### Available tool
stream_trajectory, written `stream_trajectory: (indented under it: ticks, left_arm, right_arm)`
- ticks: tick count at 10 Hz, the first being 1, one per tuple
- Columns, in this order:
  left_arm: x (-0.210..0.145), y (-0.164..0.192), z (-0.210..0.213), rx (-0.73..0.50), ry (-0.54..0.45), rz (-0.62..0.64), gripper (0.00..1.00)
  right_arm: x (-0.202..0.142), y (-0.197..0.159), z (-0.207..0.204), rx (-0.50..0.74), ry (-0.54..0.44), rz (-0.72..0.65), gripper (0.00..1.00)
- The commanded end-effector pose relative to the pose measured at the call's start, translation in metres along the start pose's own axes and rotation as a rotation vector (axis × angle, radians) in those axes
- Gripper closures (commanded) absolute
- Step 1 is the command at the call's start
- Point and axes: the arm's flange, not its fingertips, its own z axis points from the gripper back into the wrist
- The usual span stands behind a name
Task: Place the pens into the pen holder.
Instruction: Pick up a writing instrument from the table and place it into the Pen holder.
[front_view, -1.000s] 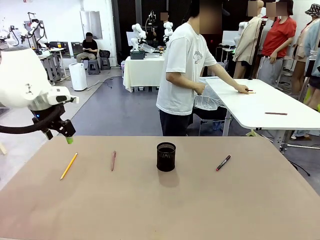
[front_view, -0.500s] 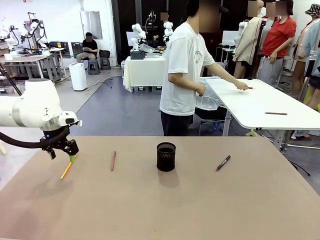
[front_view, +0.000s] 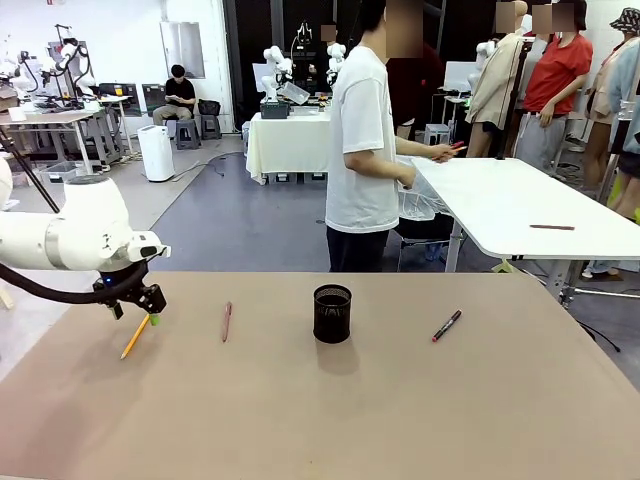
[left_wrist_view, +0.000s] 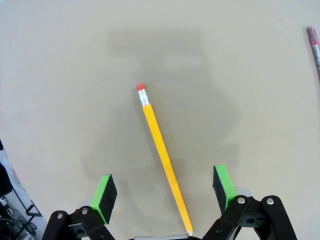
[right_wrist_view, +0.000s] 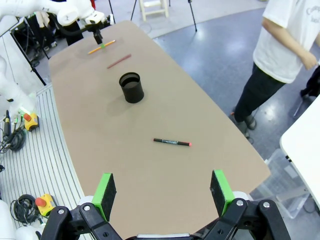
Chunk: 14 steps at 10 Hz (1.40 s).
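Tabletop (front_view: 420, 400) left of the pen holder (front_view: 332, 313): orange-yellow pencil (left_wrist_view: 161, 150) lies between the left gripper (left_wrist_view: 164, 186)'s spread fingers (left_wrist_view: 106, 192), its long axis crossing their closing line.

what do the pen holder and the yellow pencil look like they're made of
Pen holder: probably metal mesh, matte black; its wall looks finely perforated under a solid rim. Yellow pencil: likely painted wood, slightly glossy, judging by the silvery ferrule and red eraser.
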Motion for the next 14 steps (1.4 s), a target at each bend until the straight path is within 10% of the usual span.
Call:
stream_trajectory:
  ticks: [1, 14]
  left_arm:
    - [0.012, -0.001, -0.002, 0.025, -0.017, 0.015, 0.0]
    - [0.022, 0.0, -0.006, 0.026, -0.049, 0.06, 0.0]
  right_arm:
    - [0.0, 0.003, -0.001, 0.001, -0.007, 0.01, 0.0]
    - [0.0, 0.003, -0.001, 0.001, -0.007, 0.01, 0.0]
